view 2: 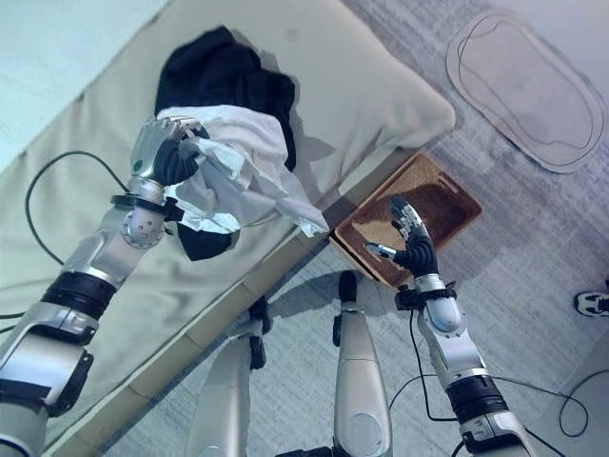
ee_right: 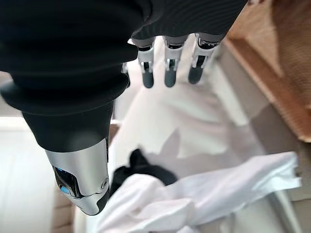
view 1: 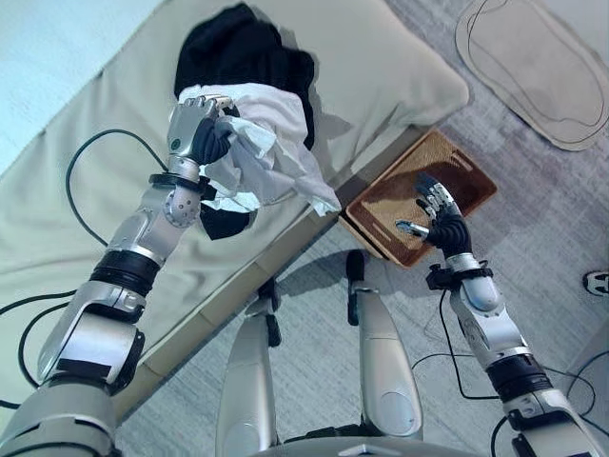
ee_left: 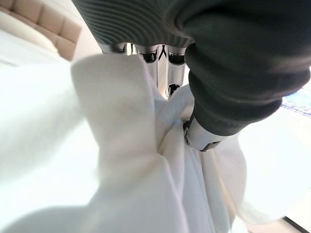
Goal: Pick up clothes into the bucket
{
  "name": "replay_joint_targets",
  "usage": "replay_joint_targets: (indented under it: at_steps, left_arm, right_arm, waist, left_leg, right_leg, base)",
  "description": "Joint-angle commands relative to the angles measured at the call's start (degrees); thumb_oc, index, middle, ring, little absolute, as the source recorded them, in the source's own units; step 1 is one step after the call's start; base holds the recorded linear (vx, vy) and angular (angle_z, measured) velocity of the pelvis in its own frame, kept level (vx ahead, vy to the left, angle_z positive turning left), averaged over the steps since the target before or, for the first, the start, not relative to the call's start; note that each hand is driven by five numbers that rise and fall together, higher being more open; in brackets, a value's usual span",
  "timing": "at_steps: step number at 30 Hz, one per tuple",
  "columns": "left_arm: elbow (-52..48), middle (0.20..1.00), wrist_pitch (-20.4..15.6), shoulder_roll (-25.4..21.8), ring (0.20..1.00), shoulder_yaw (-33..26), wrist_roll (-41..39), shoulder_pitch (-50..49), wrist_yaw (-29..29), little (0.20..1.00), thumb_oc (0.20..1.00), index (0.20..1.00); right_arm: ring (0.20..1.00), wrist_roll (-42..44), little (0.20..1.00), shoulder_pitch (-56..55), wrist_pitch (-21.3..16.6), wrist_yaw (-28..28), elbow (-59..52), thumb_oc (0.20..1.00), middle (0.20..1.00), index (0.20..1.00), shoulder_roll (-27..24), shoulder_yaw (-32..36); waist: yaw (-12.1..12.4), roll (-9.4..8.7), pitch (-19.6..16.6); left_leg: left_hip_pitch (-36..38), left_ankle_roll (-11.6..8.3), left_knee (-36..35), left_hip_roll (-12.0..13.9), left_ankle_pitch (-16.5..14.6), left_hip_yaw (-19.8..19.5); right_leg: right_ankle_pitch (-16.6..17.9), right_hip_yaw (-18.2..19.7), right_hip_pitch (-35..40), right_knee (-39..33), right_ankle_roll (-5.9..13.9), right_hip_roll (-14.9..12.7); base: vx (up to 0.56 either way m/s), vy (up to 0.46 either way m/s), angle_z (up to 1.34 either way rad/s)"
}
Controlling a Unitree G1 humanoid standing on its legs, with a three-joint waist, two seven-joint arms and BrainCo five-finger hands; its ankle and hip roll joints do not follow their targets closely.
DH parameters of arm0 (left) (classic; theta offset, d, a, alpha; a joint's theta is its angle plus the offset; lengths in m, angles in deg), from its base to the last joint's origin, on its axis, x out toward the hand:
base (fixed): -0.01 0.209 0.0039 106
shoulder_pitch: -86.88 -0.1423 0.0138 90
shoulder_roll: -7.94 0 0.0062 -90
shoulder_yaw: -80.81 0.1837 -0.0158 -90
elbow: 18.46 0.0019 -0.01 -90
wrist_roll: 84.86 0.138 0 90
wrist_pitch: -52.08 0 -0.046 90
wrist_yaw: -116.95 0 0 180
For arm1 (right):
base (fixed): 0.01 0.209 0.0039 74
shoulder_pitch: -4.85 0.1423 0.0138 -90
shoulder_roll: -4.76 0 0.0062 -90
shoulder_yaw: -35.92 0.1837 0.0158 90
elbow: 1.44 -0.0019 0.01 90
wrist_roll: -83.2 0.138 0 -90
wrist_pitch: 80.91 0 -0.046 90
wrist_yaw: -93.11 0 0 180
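The left hand (view 1: 202, 133), fingers clamped on the white cloth (view 1: 271, 157) at upper left, is well apart from the brown basket (view 1: 381, 205) at centre right, where the right hand (view 1: 440, 221) hovers with fingers apart.

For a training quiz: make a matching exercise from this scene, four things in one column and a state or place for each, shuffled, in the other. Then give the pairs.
Things:
1. White cloth
2. Black cloth
3. Basket
4. Right hand

States or places:
A. On the floor beside the bed
B. Open, above the basket
C. Gripped and lifted by the left hand
D. Heaped on the bed

Pairs: 1-C, 2-D, 3-A, 4-B
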Motion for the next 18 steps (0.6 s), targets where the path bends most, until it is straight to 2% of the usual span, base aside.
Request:
replay_joint_targets:
  at_steps: [1, 2, 3, 4, 18]
  left_arm:
    - [2.19, 0.2, 0.89, -1.31, 0.2, -1.77, -0.21, 3.19, -4.34, 0.2, 0.2, 0.2]
    - [2.27, 0.743, 1.25, -1.26, 0.743, -1.94, -0.08, 3.24, -4.66, 0.743, 0.743, 0.743]
    - [2.27, 0.743, 1.26, -1.26, 0.743, -1.95, -0.08, 3.24, -4.67, 0.743, 0.743, 0.743]
    - [2.81, 1.0, 1.84, -1.34, 1.0, -2.66, 0.49, 3.01, -5.14, 1.0, 1.0, 1.0]
    - [4.32, 1.0, 4.42, -2.08, 1.0, -7.53, 1.66, 0.26, -5.75, 1.0, 1.0, 1.0]
  right_arm:
    - [1.0, 0.31, 1.0, -1.79, -4.22, 0.88, -5.58, 1.0, 1.0, 1.0, -0.67, -0.11]
    - [1.0, 0.27, 1.0, -1.7, -4.21, 0.96, -5.6, 1.0, 1.0, 1.0, -0.6, -0.17]
    - [1.0, 0.27, 1.0, -1.69, -4.21, 0.97, -5.59, 1.0, 1.0, 1.0, -0.6, -0.18]
    - [1.0, 0.12, 1.0, -1.92, -4.22, 0.89, -5.54, 1.0, 1.0, 1.0, -0.55, -0.18]
    - [1.0, 0.61, 1.0, -3.6, -4.07, -0.87, -5.88, 1.0, 1.0, 1.0, 0.37, 0.31]
  waist:
    - [-0.39, -2.15, -5.17]
    - [-0.42, -2.23, -4.98]
    - [-0.43, -2.22, -5.03]
    - [-0.36, -2.27, -4.84]
    - [0.03, -2.26, -5.86]
  left_leg:
    - [-2.8, 0.38, 5.07, 0.76, -3.83, -0.51]
    - [-3.47, 0.37, 5.44, 0.79, -3.89, -0.47]
    - [-3.56, 0.37, 5.49, 0.79, -3.91, -0.47]
    - [-4.0, 0.41, 5.6, 0.77, -3.96, -0.29]
    - [-4.7, 0.72, 4.36, 0.21, -3.85, -0.85]
  right_leg:
    - [5.46, 2.11, 0.96, -5.53, 3.31, -1.91]
    - [5.44, 2.11, 0.35, -5.15, 3.34, -1.97]
    - [5.42, 2.13, 0.25, -5.1, 3.34, -1.97]
    - [5.38, 1.96, -0.3, -4.97, 3.28, -1.99]
    - [5.87, 1.21, -1.32, -6.25, 3.3, -2.09]
  base:
    - [-0.04, 0.028, -0.03]
    - [-0.03, 0.022, -0.02]
    - [0.0, 0.0, 0.0]
    - [0.0, 0.0, 0.0]
    - [0.0, 0.0, 0.0]
